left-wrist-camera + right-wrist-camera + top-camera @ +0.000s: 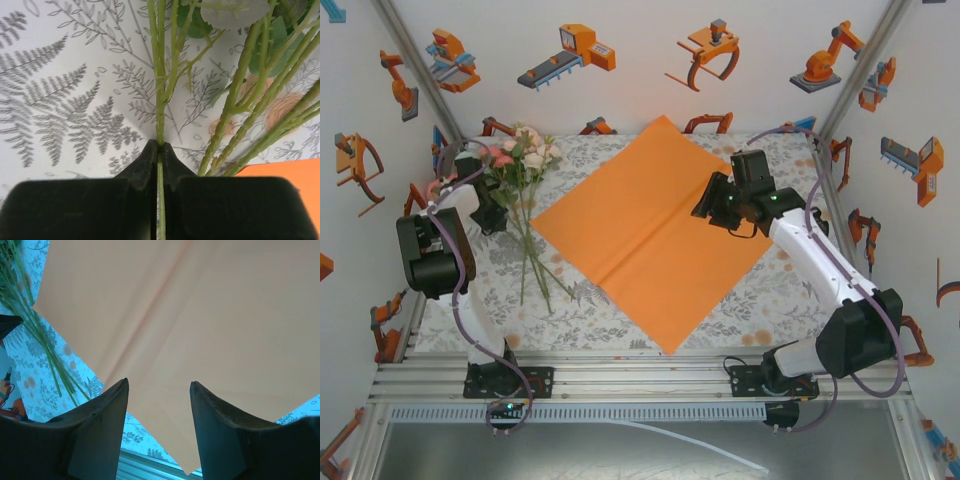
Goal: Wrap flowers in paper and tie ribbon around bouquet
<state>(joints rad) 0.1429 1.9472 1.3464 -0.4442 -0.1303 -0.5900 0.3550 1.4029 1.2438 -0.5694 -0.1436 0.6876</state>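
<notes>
Two arms from where I stand, the left arm (432, 250) and the right arm (820, 265); two grippers, the left gripper (160, 146) and the right gripper (159, 385), two fingers (100, 430) apiece, four in all; one paper (650, 235); one bunch of flowers (525, 160), blossoms too small to count; one tablecloth (590, 320); two purple cables (457, 295).

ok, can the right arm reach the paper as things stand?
Probably yes: the right pincer hangs open directly above the paper, nothing between them; the flowers lie off to its side.
</notes>
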